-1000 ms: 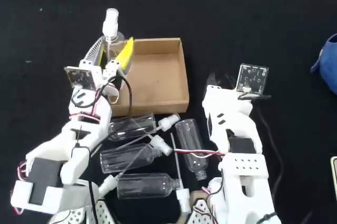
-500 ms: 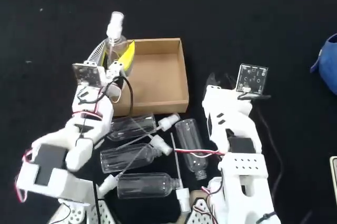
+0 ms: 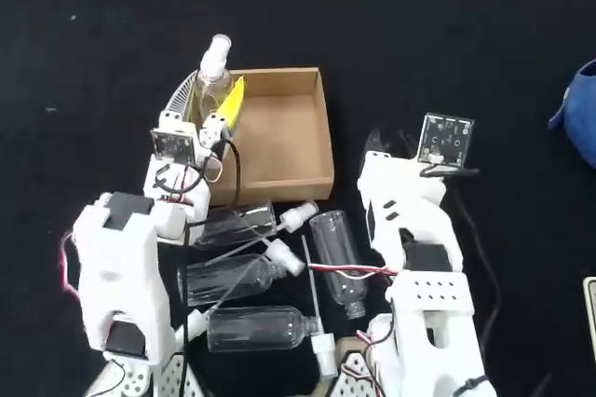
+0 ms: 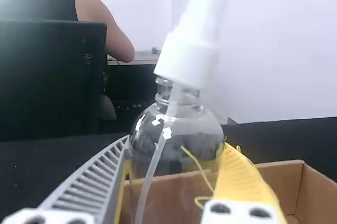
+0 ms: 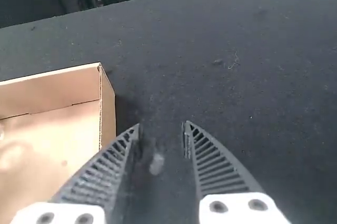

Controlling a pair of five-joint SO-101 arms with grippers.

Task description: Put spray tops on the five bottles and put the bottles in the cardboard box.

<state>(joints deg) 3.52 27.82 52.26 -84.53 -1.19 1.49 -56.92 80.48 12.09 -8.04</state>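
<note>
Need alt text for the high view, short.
The left gripper holds a clear bottle with a white spray top at the far left corner of an open cardboard box. Four more clear bottles lie on the black table in front of the box, and the right gripper sits empty to the box's right.

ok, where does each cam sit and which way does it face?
High view: fixed above, looking down at the table; both arms show.
Left wrist view: on the left arm, looking along the left gripper at its bottle.
Right wrist view: on the right arm, looking past the open right gripper at the table.
Shared: the cardboard box, in all three.
</note>
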